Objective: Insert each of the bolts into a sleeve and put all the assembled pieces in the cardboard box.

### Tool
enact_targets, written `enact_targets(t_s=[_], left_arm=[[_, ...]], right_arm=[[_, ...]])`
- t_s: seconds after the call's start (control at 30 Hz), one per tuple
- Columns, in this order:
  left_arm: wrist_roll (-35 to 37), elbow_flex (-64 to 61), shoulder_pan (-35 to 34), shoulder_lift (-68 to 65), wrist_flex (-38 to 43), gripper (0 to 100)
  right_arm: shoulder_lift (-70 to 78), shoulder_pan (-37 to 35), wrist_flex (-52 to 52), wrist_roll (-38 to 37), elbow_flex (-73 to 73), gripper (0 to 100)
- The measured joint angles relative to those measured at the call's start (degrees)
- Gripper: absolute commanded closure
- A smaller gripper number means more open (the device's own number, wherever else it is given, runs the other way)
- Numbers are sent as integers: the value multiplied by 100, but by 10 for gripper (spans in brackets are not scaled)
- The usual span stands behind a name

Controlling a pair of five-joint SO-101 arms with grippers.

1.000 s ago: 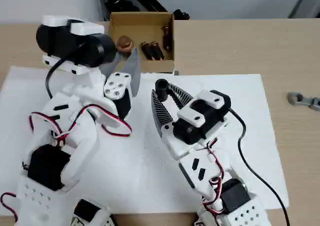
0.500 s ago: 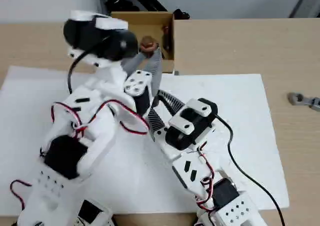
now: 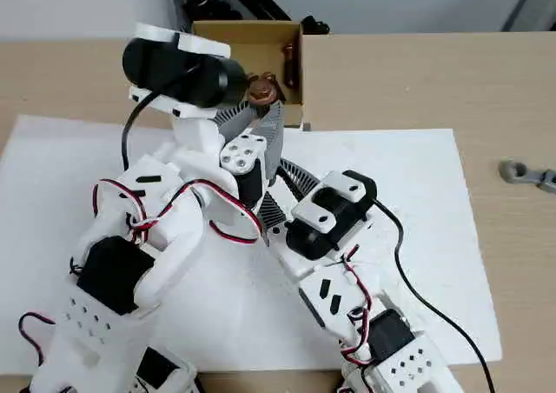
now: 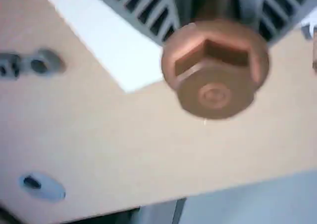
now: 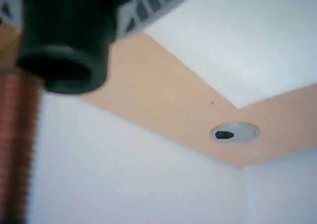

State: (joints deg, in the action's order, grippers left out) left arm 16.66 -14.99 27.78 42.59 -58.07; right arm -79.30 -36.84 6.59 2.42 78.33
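Note:
My left gripper [image 3: 261,108] is shut on a copper bolt [image 3: 261,89] and holds it in the air just in front of the cardboard box [image 3: 228,38]. The bolt's hex head [image 4: 215,68] faces the left wrist camera between the grey ribbed fingers [image 4: 148,6]. Directly beneath it, my right gripper [image 3: 280,177] is shut on a black sleeve [image 5: 64,40], largely hidden under the left arm in the high view. The bolt's threaded shank [image 5: 17,144] hangs right beside the sleeve's open end. Assembled pieces [image 3: 289,63] lie inside the box.
Both arms stand on a white mat [image 3: 408,176] on the wooden table. A metal wrench-like piece [image 3: 521,173] lies on the bare wood at the far right. The box sits at the mat's back edge.
The left arm swung right with the bolt, from the box's left side to above the right gripper. The right arm shifted slightly left and toward the front, bringing the sleeve under the bolt.

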Motion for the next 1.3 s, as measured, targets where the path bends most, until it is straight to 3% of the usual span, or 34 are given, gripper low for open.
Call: enact_targets(t_s=[1.3], left_arm=[[-202,-316,-79,-9,-396,973]], right_arm=[[18,0,9,-9,26,997]])
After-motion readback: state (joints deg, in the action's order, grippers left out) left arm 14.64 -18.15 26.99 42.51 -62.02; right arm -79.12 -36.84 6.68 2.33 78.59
